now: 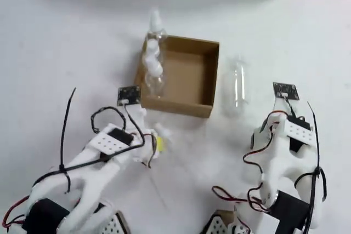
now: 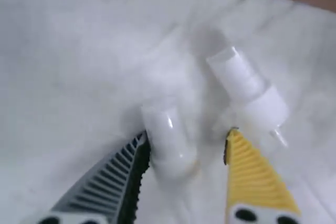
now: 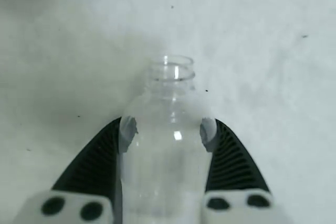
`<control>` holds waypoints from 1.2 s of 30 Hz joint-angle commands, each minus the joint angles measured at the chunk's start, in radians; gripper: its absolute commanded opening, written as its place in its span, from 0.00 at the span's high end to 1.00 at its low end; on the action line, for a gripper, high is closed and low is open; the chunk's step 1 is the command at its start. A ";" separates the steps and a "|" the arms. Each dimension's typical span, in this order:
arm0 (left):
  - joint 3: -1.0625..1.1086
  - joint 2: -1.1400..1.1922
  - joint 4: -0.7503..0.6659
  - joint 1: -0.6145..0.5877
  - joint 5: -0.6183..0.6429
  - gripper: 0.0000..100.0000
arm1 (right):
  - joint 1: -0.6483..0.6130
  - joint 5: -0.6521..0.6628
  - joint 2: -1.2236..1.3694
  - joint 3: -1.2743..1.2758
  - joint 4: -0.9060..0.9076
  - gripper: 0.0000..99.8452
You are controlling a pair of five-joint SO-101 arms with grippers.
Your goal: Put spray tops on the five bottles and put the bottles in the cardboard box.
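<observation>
The cardboard box [image 1: 189, 72] stands mid-table with several clear bottles with white spray tops [image 1: 153, 64] lined along its left wall. One uncapped clear bottle [image 1: 238, 86] lies on the table right of the box. In the right wrist view another bottle [image 3: 168, 129] is held neck away, between the fingers of my right gripper [image 3: 168, 130]. My left gripper [image 2: 186, 145] is open near the box's front left corner [image 1: 156, 142]. A white cap-like piece [image 2: 168, 142] lies between its fingers, and a white spray top [image 2: 247, 90] lies just beyond the yellow finger [image 2: 252, 177].
The right arm [image 1: 290, 135] stands at the front right, the left arm [image 1: 104, 152] at the front left, both trailing loose cables. White table [image 1: 66, 42] stretches left of and behind the box.
</observation>
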 commanded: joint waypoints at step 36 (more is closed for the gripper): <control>-0.195 0.002 0.054 -0.288 -0.522 0.97 | -0.251 -0.005 -0.170 -0.330 0.094 0.98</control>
